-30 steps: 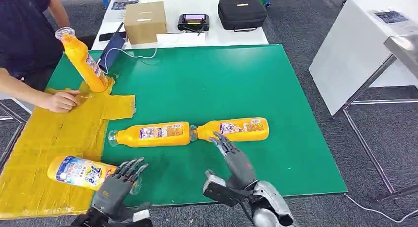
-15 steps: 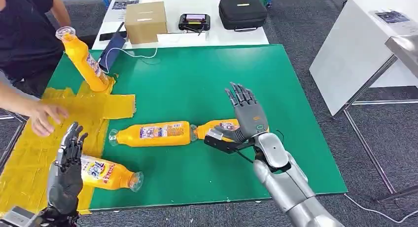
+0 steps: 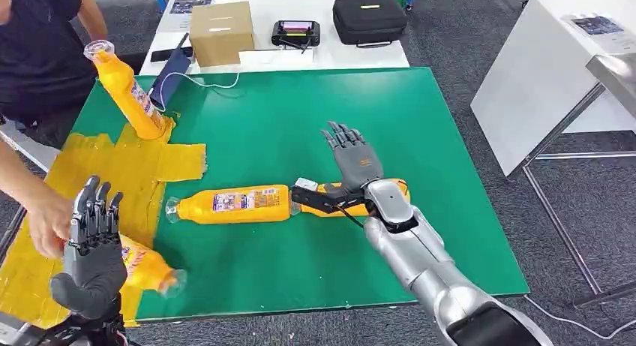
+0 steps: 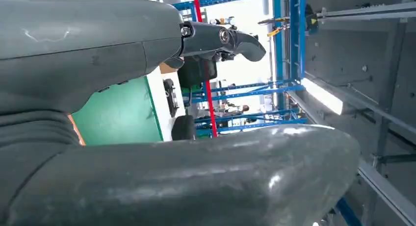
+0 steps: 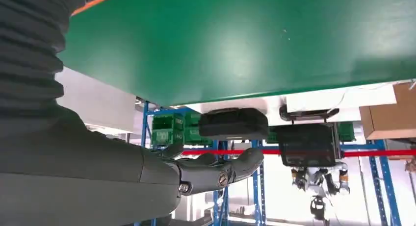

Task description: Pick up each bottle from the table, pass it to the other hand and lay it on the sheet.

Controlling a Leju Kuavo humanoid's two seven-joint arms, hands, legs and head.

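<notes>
Where the left hand (image 3: pixel 94 252) rises with fingers (image 3: pixel 91 203) spread and empty, it hides much of the near bottle (image 3: pixel 150 269) lying on the yellow sheet (image 3: pixel 90 181), cap toward the green tabletop (image 3: pixel 300 121). Right of the sheet, the middle bottle (image 3: pixel 236 203) lies crosswise, cap toward the sheet. The right hand (image 3: pixel 352 162), fingers spread and empty, hovers over and partly covers the right bottle (image 3: pixel 394 187).

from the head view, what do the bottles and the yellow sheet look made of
Bottles: probably clear plastic holding orange liquid, since the neck looks transparent, with glossy printed labels. Yellow sheet: looks like taped or waxy paper, wrinkled with visible strip seams; can't be sure.
</notes>
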